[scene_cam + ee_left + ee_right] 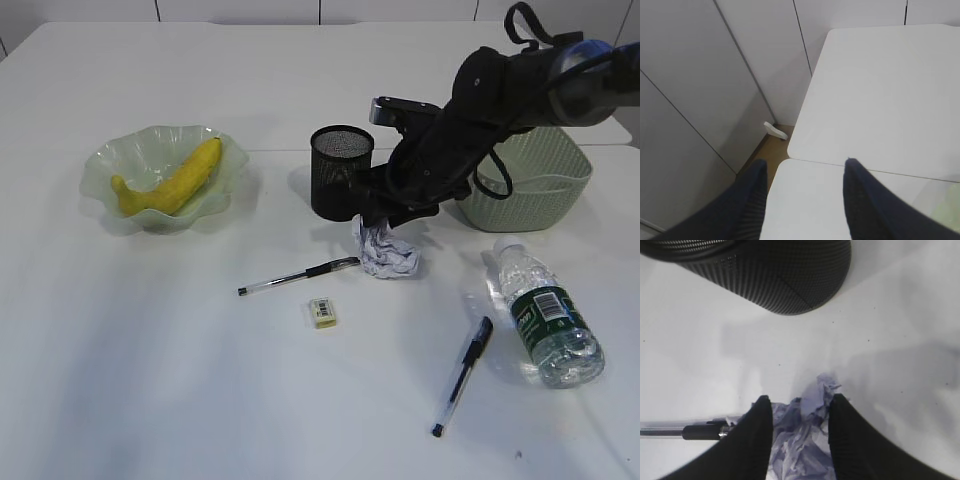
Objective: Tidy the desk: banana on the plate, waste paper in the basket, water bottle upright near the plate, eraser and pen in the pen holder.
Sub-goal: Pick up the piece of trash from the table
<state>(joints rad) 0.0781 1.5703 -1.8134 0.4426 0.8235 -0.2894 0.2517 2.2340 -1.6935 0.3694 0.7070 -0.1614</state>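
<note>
One crumpled paper wad (387, 251) beside perforated metal cup (341, 172)

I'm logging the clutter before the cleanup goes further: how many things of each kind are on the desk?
Black ballpoint pens: 2
Yellow banana: 1
Pale green wavy glass plate: 1
Black mesh pen holder: 1
Crumpled white waste paper: 1
Small pale eraser: 1
Clear plastic water bottle, lying down: 1
Grey-green woven basket: 1
Total: 9
</note>
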